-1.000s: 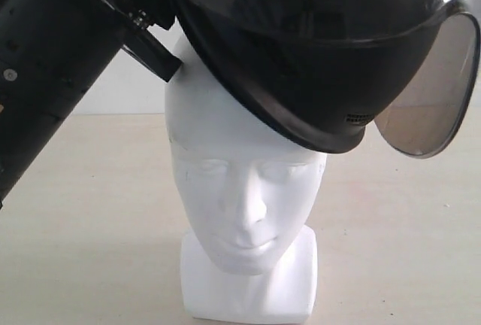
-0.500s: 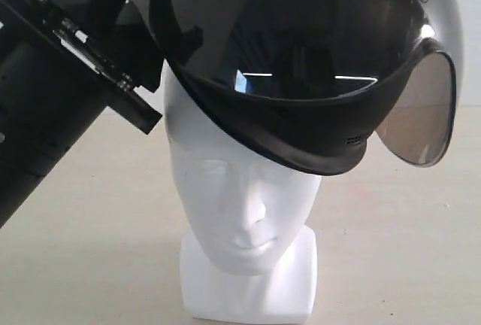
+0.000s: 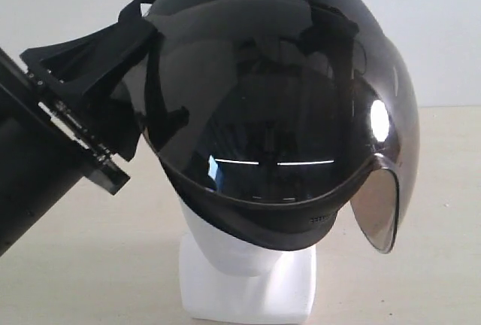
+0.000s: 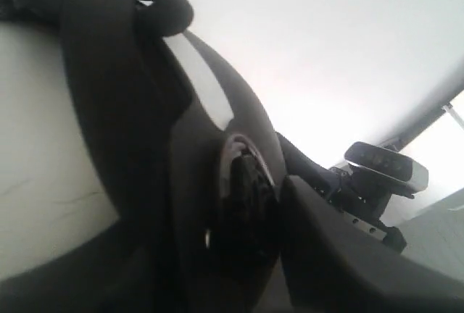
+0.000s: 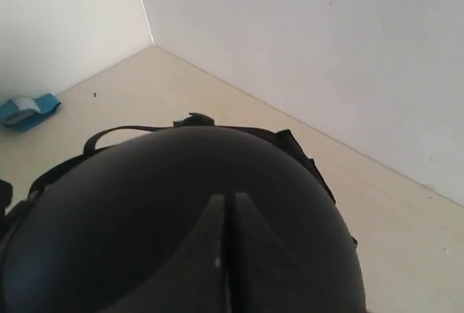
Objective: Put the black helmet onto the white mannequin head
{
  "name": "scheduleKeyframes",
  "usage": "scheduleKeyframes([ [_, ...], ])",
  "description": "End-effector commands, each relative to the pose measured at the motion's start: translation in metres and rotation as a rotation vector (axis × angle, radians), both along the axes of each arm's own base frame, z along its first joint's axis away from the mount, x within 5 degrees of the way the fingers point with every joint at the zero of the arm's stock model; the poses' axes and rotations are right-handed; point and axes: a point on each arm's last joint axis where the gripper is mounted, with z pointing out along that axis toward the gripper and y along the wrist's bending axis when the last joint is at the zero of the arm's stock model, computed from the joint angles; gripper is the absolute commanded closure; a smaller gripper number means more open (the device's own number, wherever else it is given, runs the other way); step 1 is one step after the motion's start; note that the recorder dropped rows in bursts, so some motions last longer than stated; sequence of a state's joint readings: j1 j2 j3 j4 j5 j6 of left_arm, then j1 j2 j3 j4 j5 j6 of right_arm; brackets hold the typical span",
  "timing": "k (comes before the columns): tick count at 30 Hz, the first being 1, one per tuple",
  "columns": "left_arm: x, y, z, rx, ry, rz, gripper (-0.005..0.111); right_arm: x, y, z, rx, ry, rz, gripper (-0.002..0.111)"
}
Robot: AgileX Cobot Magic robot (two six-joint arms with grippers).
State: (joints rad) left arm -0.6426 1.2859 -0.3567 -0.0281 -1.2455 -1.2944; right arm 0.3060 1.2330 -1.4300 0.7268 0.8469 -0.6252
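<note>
The helmet sits over the mannequin head on the table

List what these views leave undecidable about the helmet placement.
- Exterior view: the black helmet hides the face of the white mannequin head; only chin and base show.
- Left wrist view: close dark blur; whether the left gripper holds the helmet is unclear.
- Right wrist view: helmet fills it; head unseen.

No writing is legible; a small mark on the rim of the black helmet is too blurred.
</note>
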Motion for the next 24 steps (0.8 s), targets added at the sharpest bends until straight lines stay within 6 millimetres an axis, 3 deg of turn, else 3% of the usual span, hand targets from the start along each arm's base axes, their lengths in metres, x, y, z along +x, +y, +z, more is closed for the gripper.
scheduleKeyframes([
  [1, -0.009, 0.024, -0.014, 0.032, 0.057, 0.153, 0.102, 0.006, 0.002, -0.006, -0.02, 0.026, -0.013, 0.109],
  [7, -0.017, 0.035, -0.029, 0.057, 0.108, 0.2, 0.102, 0.007, 0.01, -0.015, -0.044, 0.078, 0.026, 0.109],
  [18, -0.019, 0.049, -0.042, 0.093, 0.16, 0.315, 0.102, 0.008, 0.051, -0.041, -0.16, 0.144, 0.123, 0.109],
  [24, -0.019, 0.051, -0.043, 0.16, 0.14, 0.362, 0.102, 0.009, 0.054, -0.042, -0.168, 0.134, 0.113, 0.109],
])
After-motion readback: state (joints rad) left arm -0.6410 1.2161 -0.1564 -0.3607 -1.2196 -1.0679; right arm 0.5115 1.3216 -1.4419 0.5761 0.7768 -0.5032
